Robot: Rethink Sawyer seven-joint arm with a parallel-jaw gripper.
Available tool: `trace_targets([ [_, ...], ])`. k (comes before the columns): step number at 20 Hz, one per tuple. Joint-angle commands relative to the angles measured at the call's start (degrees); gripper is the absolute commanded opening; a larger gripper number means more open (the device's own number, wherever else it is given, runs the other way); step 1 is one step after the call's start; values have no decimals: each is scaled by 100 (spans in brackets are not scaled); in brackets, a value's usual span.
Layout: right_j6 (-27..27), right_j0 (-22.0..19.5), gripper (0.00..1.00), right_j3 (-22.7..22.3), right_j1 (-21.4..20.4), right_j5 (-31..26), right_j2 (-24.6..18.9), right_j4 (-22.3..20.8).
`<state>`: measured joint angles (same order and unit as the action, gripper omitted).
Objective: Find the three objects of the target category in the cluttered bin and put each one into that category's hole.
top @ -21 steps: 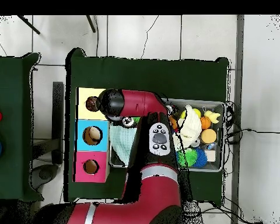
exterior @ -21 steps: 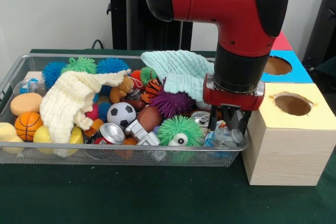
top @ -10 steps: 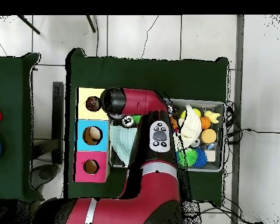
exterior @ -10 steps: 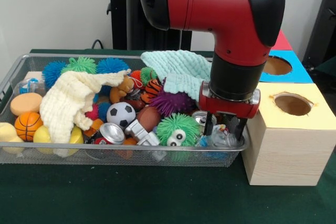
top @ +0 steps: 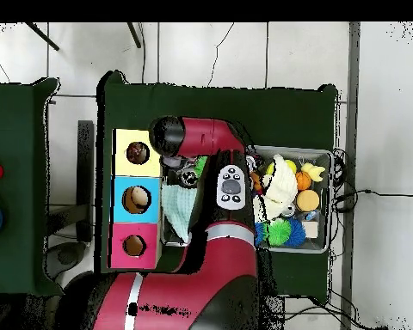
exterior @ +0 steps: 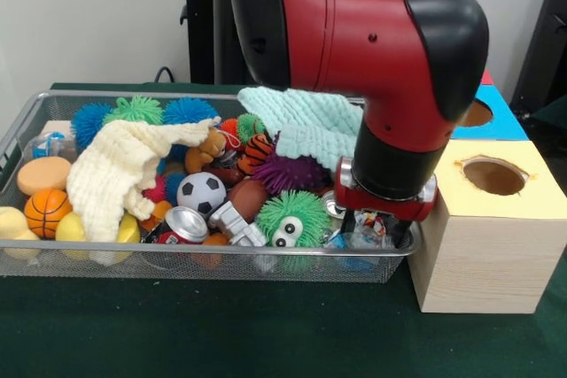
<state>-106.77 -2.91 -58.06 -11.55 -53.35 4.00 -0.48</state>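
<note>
— Where is your gripper (exterior: 376,226) sitting?

— I am reaching down into the wire bin (exterior: 18,126), at the end that lies beside the box with the yellow top (exterior: 489,227). My two fingers (exterior: 351,220) are standing apart, one on each side of a small clear plastic thing (exterior: 363,238) in that corner. Whether they are touching it, I cannot tell (my own wrist is hiding most of it).

— What is lying next to you?

— A green spiky ball with eyes (exterior: 292,219) is sitting just beside my gripper, against the bin's front edge. Behind it a purple spiky ball (exterior: 291,172) is resting, and a pale green cloth (exterior: 306,121) is draped over the bin's back edge under my arm.

— And further along the bin?

— A small soccer ball (exterior: 200,191) and a drink can (exterior: 185,224) are lying near the middle. A cream cloth (exterior: 120,170) is spread over the toys beyond them, and a small basketball (exterior: 46,211) is sitting near the far end's front corner.

— Where are the holes?

— Three boxes are standing in a row at the bin's end, each with a round hole on top. From overhead they read yellow (top: 138,140), blue (top: 138,200) and pink (top: 134,245). The hole in the yellow top (exterior: 493,176) is nearest my gripper.
</note>
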Motion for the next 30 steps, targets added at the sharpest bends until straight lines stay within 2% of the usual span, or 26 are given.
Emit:
trace_targets([
  [1, -57, -158, 100, 2245, 1730, -198, -126, -492],
  [5, 324, -235, 100, 2292, 1751, -306, -305, -625],
  [9, 566, -336, 100, 1910, 1513, -305, -460, -635],
  [12, 744, -354, 100, 1377, 1161, -53, -460, -708],
  [16, 763, -402, 100, 215, 443, 282, -497, -673],
  [19, 776, -420, 100, -683, -219, 291, -497, -641],
  [22, 967, -509, 100, -1307, -692, 296, -573, -631],
  [26, 1161, -721, 100, -2271, -1274, 594, -766, -635],
  [30, 1305, -835, 100, -2594, -1586, 516, -861, -757],
])
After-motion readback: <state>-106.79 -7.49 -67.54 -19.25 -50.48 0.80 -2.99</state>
